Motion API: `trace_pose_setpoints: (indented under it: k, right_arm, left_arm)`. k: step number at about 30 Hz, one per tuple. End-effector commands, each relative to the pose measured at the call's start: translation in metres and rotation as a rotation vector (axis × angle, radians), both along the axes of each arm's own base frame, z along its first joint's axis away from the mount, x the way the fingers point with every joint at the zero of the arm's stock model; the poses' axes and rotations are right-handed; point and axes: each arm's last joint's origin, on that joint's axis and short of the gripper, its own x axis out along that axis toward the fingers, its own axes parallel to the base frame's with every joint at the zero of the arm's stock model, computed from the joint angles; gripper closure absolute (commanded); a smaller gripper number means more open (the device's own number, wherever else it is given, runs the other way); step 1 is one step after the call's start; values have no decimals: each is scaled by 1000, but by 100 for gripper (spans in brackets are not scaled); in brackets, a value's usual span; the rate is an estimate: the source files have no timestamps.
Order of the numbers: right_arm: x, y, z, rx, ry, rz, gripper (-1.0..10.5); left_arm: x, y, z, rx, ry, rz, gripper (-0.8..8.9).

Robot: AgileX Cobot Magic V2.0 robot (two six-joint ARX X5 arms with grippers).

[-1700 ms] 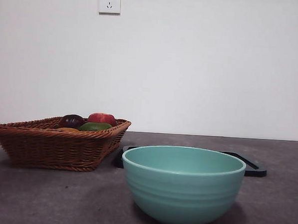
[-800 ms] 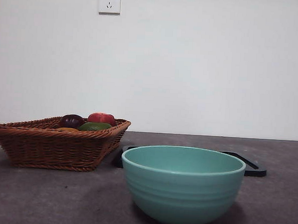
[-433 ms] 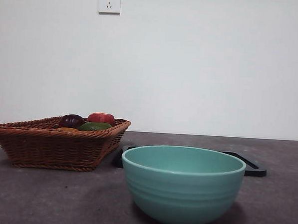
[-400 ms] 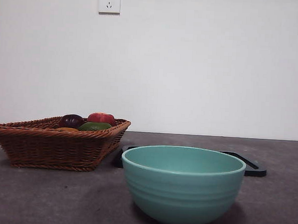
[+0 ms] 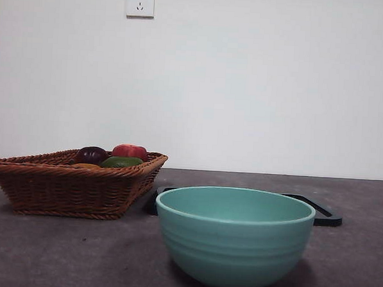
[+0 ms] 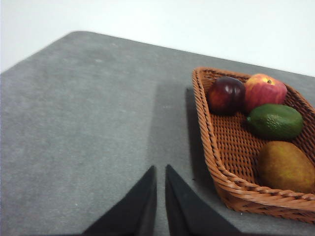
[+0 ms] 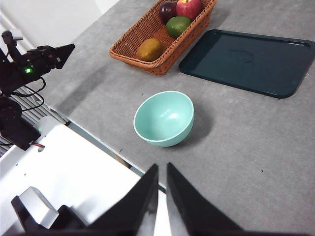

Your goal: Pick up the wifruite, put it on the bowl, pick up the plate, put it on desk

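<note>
The wifruite (image 6: 285, 167), an orange-brown oval fruit, lies in the wicker basket (image 6: 216, 162) at the end nearest my left gripper (image 6: 160, 168). That gripper hangs shut and empty over the desk (image 6: 74, 128), beside the basket. From the front only a sliver of the wifruite (image 5: 87, 166) shows above the basket rim. The teal bowl (image 5: 233, 237) stands empty on the desk (image 5: 57, 252), near the camera. The plate (image 7: 243, 61), a dark rectangular tray, lies flat behind the bowl (image 7: 165, 118). My right gripper (image 7: 162, 166) is shut, high above the desk's near edge.
The basket (image 5: 73, 185) also holds a dark purple fruit (image 6: 226, 95), a red apple (image 6: 265, 89) and a green fruit (image 6: 274, 120). In the right wrist view the left arm (image 7: 34, 64) shows off the desk's corner, with white framework below the edge.
</note>
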Motion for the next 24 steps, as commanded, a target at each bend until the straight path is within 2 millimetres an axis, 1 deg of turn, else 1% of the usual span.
trace_pose_setpoints:
  k: [1,3,11,24]
  right_arm:
    - [-1,-1,3,14,-18,6,924]
    - [-1,-1,3,14,-18,6,924]
    - [-1,-1,3,14,-18,6,924]
    - [-1,-1,3,14,-18,6,924]
  left_arm:
    - [0,0,-9,-1,34,11,787]
    - [-1,0,-10,1,47,12,787]
    - [-2,0,-6,7,4,11,787]
    - [-2,0,-6,7,5,11,787]
